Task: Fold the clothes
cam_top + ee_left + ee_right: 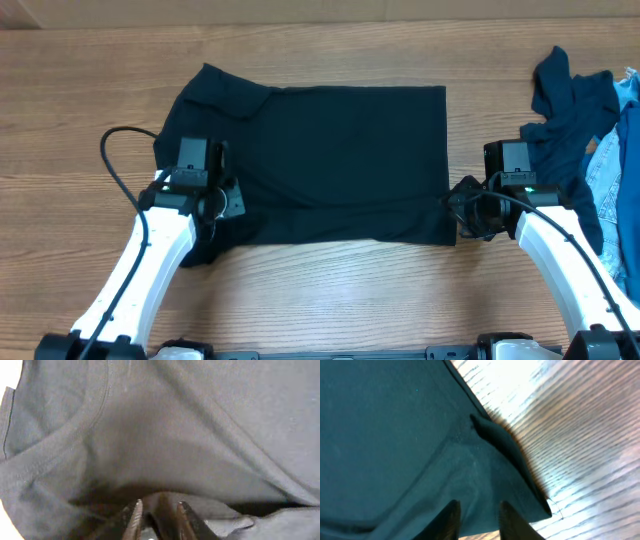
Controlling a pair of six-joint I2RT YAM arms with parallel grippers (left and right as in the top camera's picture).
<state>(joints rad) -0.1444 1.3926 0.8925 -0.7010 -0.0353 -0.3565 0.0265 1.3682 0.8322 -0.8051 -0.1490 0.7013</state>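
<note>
- We judge the folding to be at an early stage. The T-shirt point(330, 160) lies spread flat in the middle of the table point(320, 300), roughly as a rectangle. A crease runs along its near edge, which looks like a first lengthwise fold laid in.
- Left to do, in our view: the far side and the sleeve poking out at the far left corner, then the crosswise folds.
- The rumpled dark blue garment point(565, 100) and the pale denim point(615, 190) lie heaped at the right edge, unfolded.
- The shirt's long axis runs left to right across the table. The neck end points to our left, where the collar seam shows in the left wrist view, and the hem points to our right.
- The right gripper point(480, 520) sits at the hem's near corner with its fingers parted over the cloth, clamping nothing.
- The left gripper point(159, 521) is above the cloth by the neck. Its fingers are parted, and it pinches no fabric.
</note>
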